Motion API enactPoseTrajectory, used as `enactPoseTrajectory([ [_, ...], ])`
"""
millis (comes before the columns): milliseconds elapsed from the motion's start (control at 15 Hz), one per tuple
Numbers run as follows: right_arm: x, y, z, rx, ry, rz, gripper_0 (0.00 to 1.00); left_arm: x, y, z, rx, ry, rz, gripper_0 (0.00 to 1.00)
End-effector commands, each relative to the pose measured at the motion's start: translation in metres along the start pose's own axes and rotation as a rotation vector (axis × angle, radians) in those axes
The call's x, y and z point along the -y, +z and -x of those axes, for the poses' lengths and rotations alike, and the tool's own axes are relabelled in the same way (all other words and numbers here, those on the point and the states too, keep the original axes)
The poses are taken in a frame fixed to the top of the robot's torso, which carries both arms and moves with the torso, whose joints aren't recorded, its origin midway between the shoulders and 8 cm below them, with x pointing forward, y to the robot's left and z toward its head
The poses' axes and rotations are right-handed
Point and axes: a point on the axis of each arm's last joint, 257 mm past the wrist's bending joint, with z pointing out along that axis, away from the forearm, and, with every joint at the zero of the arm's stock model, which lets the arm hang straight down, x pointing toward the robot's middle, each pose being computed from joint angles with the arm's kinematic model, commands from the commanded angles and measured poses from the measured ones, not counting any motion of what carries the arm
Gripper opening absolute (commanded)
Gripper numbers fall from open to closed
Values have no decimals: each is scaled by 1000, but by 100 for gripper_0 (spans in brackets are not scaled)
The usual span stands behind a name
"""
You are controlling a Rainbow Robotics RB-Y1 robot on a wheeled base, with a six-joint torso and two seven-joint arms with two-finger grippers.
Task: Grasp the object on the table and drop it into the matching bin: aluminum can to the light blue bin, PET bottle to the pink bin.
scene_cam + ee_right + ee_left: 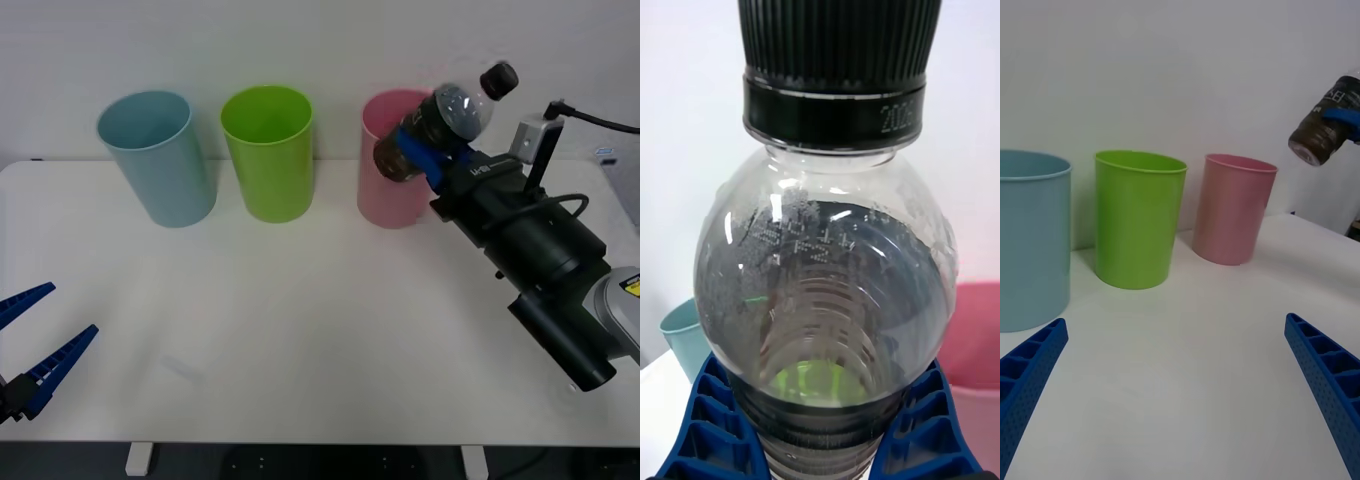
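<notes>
My right gripper [418, 150] is shut on the PET bottle [445, 120], a small clear bottle with a black cap and dark label band. It holds the bottle tilted in the air, base toward the pink bin [385, 185] and cap pointing up and away. In the left wrist view the bottle [1322, 131] hangs higher than the pink bin's [1232, 206] rim and off to its side. Up close, blue fingers [704, 427] clamp the bottle [827, 285] around its lower body. The light blue bin [155, 155] stands at the far left of the row. My left gripper [35, 345] hovers open well above the table's [320, 330] front-left corner.
A lime green bin [267, 150] stands between the light blue and pink ones along the back of the table. The right arm's black wrist and forearm [540, 250] stretch over the table's right side. A white wall rises behind the bins.
</notes>
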Motion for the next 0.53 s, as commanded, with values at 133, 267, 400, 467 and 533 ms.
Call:
enactPoseTrajectory([
  [133,6,20,15,-17,-28,50,0,0,0,0,0,0,0,100],
  [267,15,33,19,-37,-45,65,0,0,0,0,0,0,0,100],
  [400,28,46,23,-54,-57,68,0,0,0,0,0,0,0,100],
  [467,35,53,25,-65,-67,71,0,0,0,0,0,0,0,100],
  [533,42,62,27,-76,-79,74,0,0,0,0,0,0,0,100],
])
